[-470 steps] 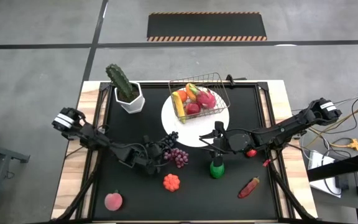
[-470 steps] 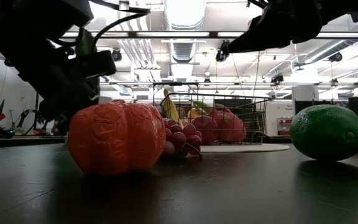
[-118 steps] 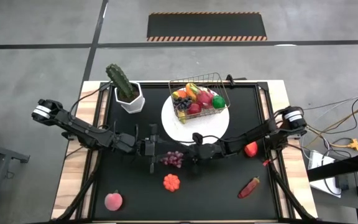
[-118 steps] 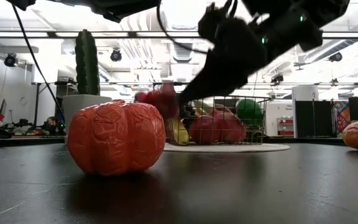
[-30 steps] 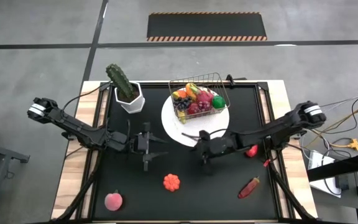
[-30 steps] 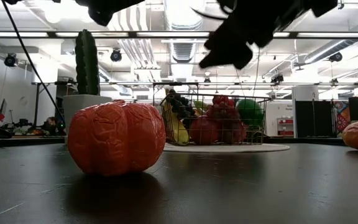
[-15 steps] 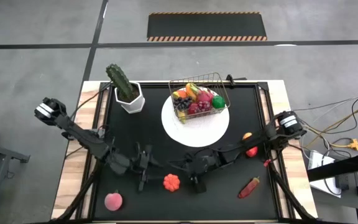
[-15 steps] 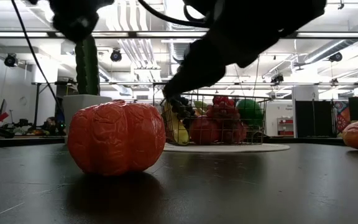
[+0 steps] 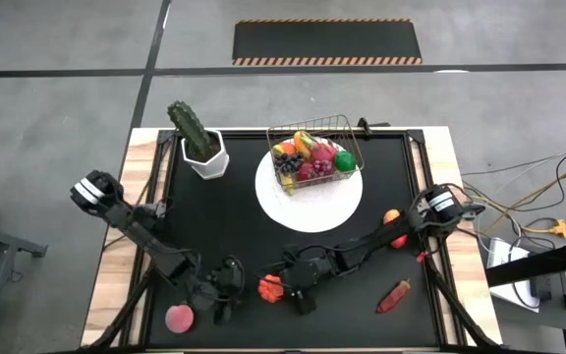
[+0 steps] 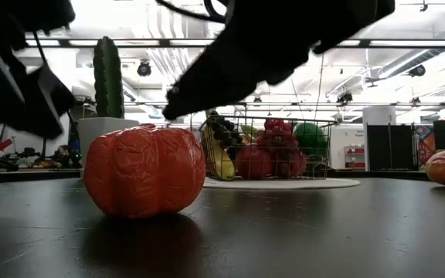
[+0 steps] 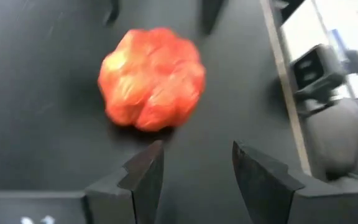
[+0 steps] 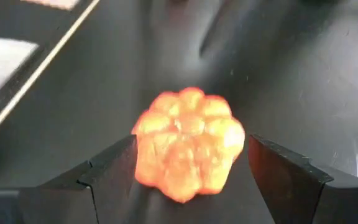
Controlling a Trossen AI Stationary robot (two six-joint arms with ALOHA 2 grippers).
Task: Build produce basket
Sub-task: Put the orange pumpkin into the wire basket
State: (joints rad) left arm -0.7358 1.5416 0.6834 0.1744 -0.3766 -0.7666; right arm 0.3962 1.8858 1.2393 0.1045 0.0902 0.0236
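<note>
Gaping right pincer (image 12: 188,171) straddles orange pumpkin (image 12: 188,142) on black tabletop (image 9: 214,211); left pincer (image 11: 194,168) open.

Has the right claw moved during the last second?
Yes. The right claw went from near the white plate toward the table's front edge, reaching the orange pumpkin.

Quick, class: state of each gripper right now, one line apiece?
Left gripper: open, empty, beside the orange pumpkin.
Right gripper: open, fingers either side of the orange pumpkin, not yet closed on it.
</note>
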